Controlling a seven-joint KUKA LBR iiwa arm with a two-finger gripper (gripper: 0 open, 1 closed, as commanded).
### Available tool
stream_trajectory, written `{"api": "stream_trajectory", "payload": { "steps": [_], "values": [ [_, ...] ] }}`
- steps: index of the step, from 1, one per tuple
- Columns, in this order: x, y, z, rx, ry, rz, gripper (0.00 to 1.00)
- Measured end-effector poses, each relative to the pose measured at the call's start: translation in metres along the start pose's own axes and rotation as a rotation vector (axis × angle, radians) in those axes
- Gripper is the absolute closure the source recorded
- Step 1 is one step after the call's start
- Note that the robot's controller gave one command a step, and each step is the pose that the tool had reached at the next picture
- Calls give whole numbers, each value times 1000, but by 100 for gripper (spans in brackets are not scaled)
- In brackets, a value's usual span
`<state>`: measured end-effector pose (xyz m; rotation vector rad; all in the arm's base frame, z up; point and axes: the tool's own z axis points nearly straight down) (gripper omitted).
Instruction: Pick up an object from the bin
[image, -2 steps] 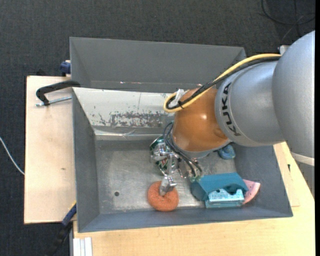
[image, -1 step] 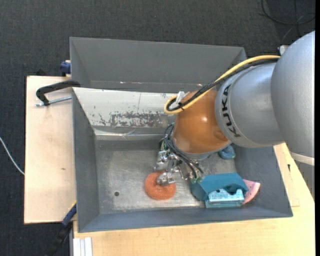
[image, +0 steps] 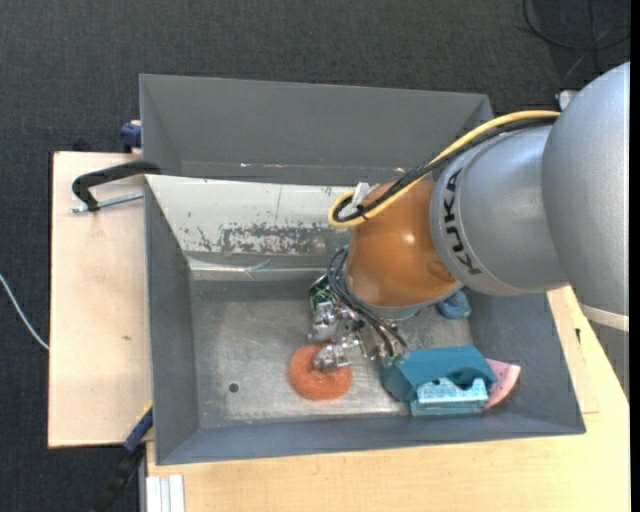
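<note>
Gripper (image: 335, 352) is right over the orange round pad (image: 318, 381), front-middle of the bin (image: 200, 340) floor. We can't tell if it's clenched or released. Our risk call: the flat pad slips out, or we nudge the teal block (image: 440, 376) nearby.

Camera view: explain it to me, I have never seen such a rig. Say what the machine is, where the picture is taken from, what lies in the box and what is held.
The picture is taken from above, looking down and a little sideways into a grey metal bin. The big grey tube coming in from the right is a robot arm; the orange cover and the cables belong to it. At its tip sits the end effector, the part that grasps. It is low over an orange round disc on the bin's floor. To the right lie a teal block, a pink thing beside it and a small blue thing. Whether the disc is gripped cannot be told.
</note>
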<state>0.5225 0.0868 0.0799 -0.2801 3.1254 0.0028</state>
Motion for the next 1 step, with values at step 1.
{"api": "stream_trajectory", "payload": {
  "steps": [1],
  "values": [
    [22, -24, -180, 3, -7, -185, 100]
  ]
}}
